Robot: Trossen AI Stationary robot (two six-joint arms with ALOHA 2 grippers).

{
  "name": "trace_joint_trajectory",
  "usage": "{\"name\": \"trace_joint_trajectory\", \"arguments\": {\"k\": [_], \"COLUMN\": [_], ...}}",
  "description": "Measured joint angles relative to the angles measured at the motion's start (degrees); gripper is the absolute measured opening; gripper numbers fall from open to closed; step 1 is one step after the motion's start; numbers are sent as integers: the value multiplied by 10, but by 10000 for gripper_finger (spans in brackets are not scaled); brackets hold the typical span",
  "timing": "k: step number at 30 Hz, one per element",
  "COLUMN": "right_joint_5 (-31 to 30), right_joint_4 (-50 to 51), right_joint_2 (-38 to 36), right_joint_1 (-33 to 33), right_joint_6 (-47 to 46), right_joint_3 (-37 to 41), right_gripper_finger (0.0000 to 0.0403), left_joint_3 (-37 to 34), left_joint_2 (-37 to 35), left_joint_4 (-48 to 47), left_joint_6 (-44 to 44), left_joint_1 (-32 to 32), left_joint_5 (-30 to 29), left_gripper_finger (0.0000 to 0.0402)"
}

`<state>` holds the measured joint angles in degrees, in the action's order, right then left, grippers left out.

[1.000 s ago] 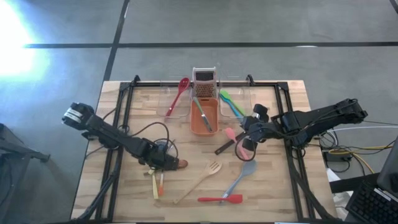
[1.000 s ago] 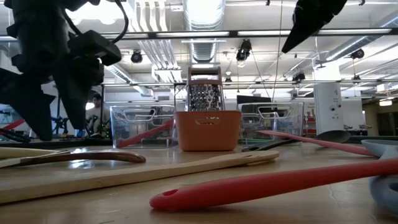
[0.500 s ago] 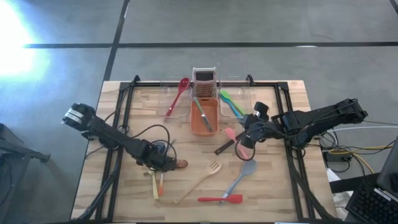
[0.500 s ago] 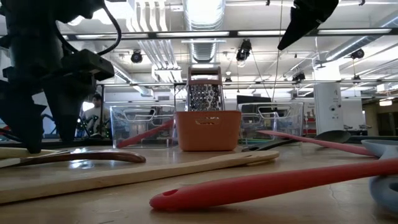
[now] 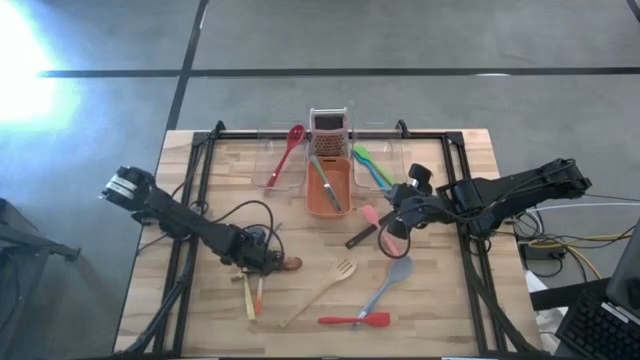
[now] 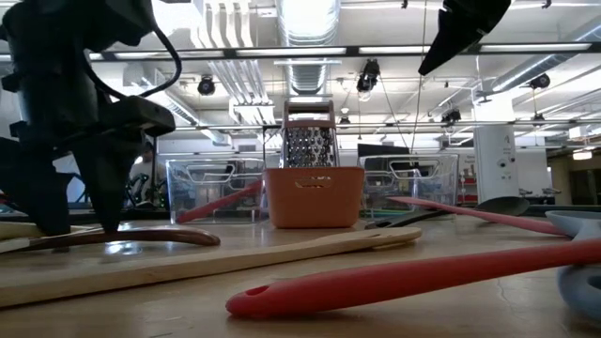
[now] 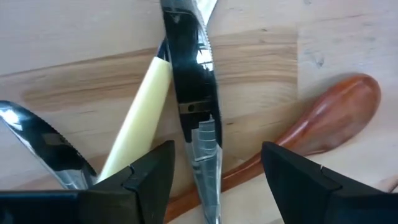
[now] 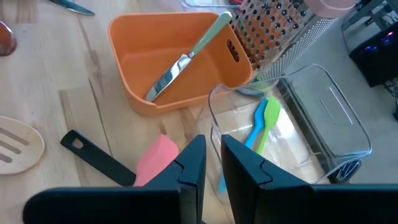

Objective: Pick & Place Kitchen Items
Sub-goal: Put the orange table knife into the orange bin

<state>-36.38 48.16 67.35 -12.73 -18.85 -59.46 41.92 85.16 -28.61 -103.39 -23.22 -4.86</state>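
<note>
Knives straddled by left gripper (image 7: pixel 211 171)
Its fingers are spread wide over a knife (image 7: pixel 196 106) on the desk (image 5: pixel 440 300); right gripper (image 5: pixel 393 222) is held nearly closed, empty.

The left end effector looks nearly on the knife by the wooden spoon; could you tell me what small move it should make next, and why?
Probably close the fingers. The left end effector is open and low over the table, its fingers straddling the knife blade, with the wooden spoon lying just beside it. Closing now should catch the knife, perhaps with the spoon's handle. The right end effector waits, shut, near the orange tub.
</note>
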Motion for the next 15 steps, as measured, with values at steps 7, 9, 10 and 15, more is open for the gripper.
{"name": "trace_joint_trajectory", "arguments": {"k": [7,9,10,15], "right_joint_5": [0,0,0,0], "right_joint_4": [-7,-8,-8,-10], "right_joint_2": [0,0,0,0], "right_joint_1": [0,0,0,0], "right_joint_6": [9,9,9,9], "right_joint_3": [2,4,5,10], "right_gripper_finger": [45,44,43,44], "left_joint_3": [-1,-2,-3,-11], "left_joint_2": [2,2,3,3], "left_joint_4": [1,0,0,0], "left_joint_6": [7,10,11,13], "left_joint_1": [7,8,8,10], "left_joint_5": [0,-3,-5,-18], "left_gripper_finger": [234,222,214,172]}}
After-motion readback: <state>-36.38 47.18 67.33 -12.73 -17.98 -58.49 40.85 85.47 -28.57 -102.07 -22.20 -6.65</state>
